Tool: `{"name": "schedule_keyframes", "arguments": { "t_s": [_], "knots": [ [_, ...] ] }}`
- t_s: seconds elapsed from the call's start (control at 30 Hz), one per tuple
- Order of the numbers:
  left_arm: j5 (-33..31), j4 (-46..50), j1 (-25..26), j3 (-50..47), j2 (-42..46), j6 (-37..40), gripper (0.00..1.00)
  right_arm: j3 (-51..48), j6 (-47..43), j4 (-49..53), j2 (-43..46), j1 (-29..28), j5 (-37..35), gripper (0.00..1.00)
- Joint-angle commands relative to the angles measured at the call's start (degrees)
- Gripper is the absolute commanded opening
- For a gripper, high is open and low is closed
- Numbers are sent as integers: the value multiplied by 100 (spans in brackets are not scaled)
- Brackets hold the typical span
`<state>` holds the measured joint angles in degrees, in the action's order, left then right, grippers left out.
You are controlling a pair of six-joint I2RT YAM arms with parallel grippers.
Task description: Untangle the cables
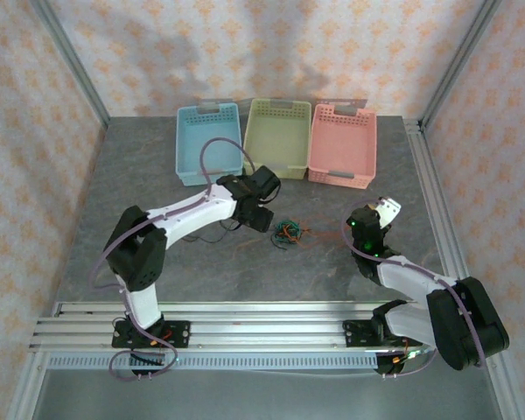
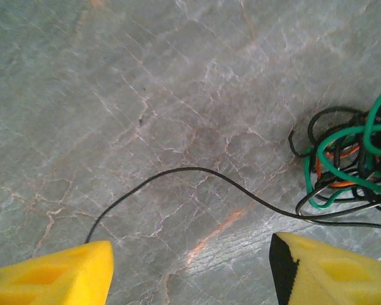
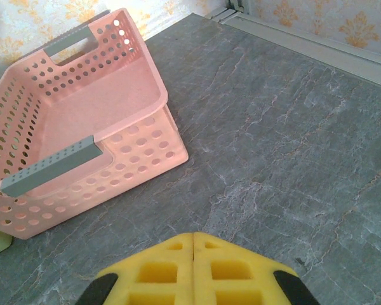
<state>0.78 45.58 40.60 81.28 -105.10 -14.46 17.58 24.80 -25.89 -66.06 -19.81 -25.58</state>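
Observation:
The cables [image 1: 289, 232] lie as a small knot of black, green and orange wires on the grey table, between the two arms. In the left wrist view the knot [image 2: 352, 165] sits at the right edge. One black strand [image 2: 197, 169] arcs out of it to the left and ends at the left yellow finger [image 2: 57, 273]. My left gripper [image 2: 190, 270] is open over bare table, with nothing between its fingers; from above it [image 1: 261, 217] hovers just left of the knot. My right gripper [image 3: 193, 236] is shut and empty, and from above it [image 1: 385, 210] stands right of the knot.
Three baskets stand in a row at the back: blue [image 1: 192, 153], green [image 1: 277, 114] and pink [image 1: 341, 144]. The pink basket [image 3: 82, 127] is close to my right gripper, ahead and to its left. Metal frame rails [image 1: 433, 201] run along the table's right side.

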Motion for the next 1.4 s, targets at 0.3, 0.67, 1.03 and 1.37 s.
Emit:
{"name": "schedule_keyframes", "arguments": {
  "t_s": [0.3, 0.67, 1.03, 1.37],
  "knots": [
    [-610, 928, 218, 957, -1016, 885, 63, 140, -89, -136, -63, 31, -3, 0],
    [-319, 856, 273, 983, -881, 1244, 69, 140, -124, -156, -50, 36, 37, 0],
    [-343, 1007, 500, 938, -468, 1410, 68, 140, -146, -162, -60, 35, 53, 0],
    [-224, 996, 497, 1154, -909, 1489, 66, 149, -151, -171, -79, 35, 80, 0]
  ]
}}
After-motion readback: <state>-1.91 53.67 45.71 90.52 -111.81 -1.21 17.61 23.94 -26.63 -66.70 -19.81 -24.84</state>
